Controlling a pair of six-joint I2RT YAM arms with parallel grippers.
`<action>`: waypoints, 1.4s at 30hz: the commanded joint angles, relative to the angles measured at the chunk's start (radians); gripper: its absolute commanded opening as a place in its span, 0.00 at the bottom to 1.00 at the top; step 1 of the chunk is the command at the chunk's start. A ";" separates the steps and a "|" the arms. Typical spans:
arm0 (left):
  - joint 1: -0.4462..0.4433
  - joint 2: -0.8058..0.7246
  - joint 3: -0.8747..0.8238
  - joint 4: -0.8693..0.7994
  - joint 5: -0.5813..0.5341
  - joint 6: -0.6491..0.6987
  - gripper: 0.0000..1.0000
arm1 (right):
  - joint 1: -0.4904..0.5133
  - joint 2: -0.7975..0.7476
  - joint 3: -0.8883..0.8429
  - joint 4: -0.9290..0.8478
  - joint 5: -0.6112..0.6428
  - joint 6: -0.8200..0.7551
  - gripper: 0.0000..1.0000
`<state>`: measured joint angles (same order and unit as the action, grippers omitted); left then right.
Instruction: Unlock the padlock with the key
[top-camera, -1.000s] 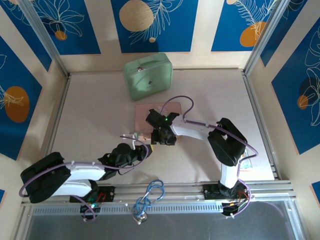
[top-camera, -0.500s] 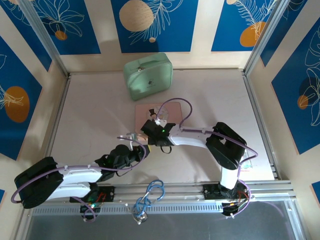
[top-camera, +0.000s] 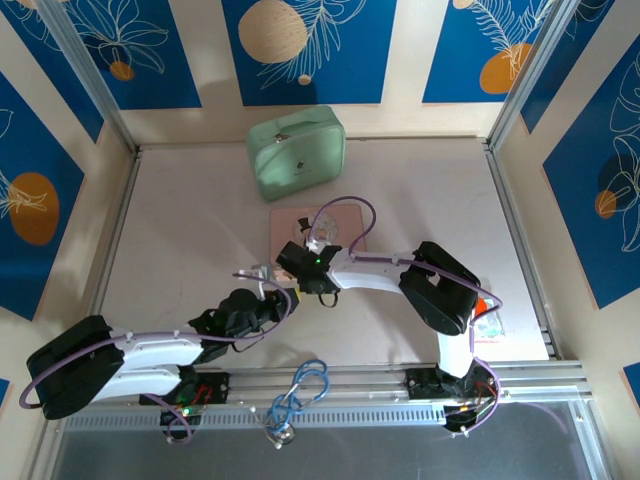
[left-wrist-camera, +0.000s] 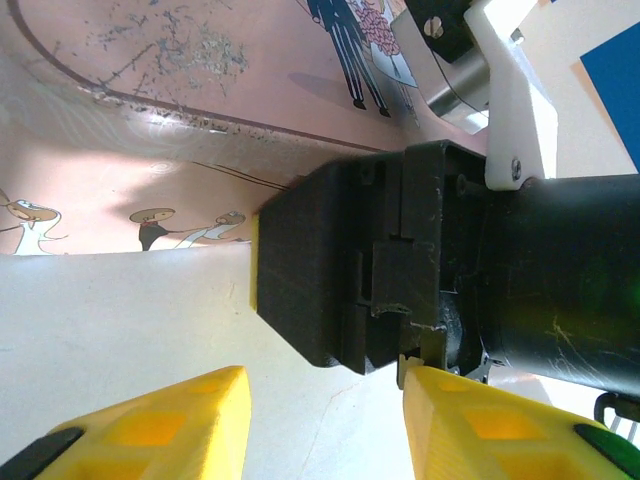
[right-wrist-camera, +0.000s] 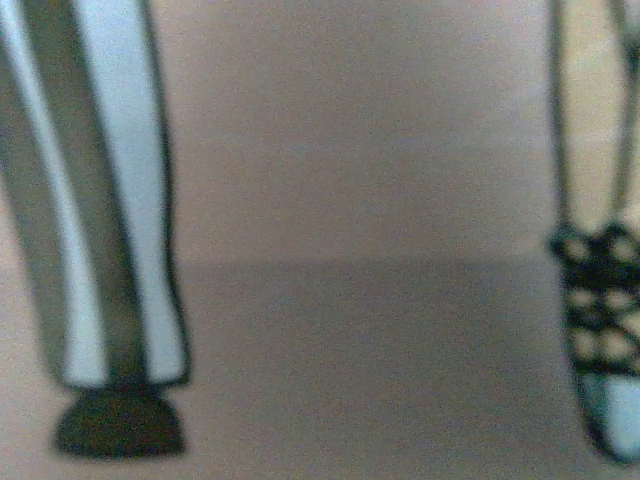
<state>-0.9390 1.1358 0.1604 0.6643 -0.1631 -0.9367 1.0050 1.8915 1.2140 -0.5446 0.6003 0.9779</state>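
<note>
We see the right gripper (top-camera: 303, 268) turn by the pink box (top-camera: 345, 215), at its seven o'clock corner, baring the print (top-camera: 320, 228) on its lid. The left arm (top-camera: 65, 365) swings its elbow toward eight o'clock.

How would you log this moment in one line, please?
left gripper: open, low over table beside pink box | right gripper: at pink box's near edge, jaws unclear | green case: rear, untouched
</note>
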 joint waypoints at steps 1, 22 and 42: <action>0.002 -0.022 -0.004 0.010 -0.013 0.003 0.44 | 0.006 0.023 0.037 -0.046 0.038 0.023 0.36; -0.020 0.126 0.016 0.184 0.064 0.020 0.67 | -0.065 0.101 0.237 -0.371 -0.329 -0.075 0.17; -0.049 0.381 0.057 0.443 0.126 0.011 0.71 | -0.155 0.149 0.298 -0.408 -0.669 -0.182 0.19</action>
<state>-0.9932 1.4883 0.2012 1.0435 -0.0494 -0.9199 0.8497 1.9862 1.5188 -0.9096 0.1421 0.8261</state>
